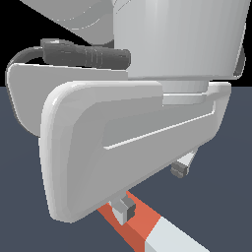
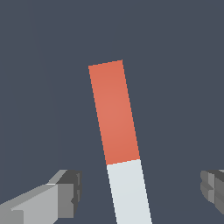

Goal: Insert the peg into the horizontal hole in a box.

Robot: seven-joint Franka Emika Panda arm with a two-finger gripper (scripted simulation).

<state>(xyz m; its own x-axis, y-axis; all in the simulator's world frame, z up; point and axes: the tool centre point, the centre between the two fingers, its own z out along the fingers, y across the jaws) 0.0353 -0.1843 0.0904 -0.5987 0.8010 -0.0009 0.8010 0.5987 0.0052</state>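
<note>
A simulated Panda arm's pincer [image 2: 140, 192] hangs over the peg [image 2: 118, 140], which lies flat on the dark table [image 2: 43, 87]. The fingers [image 2: 65, 192] stand wide apart on either side of the bar, touching nothing, with the boundary between the red-orange half and the white half just ahead of the gap between them. In the exterior view the arm's pale hand fills most of the frame, the peg [image 1: 142, 224] showing below it, angled toward that view's lower right.

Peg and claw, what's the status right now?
Claw open, straddling the peg, not touching. Peg flat on the floor. Box and hole out of view.
</note>
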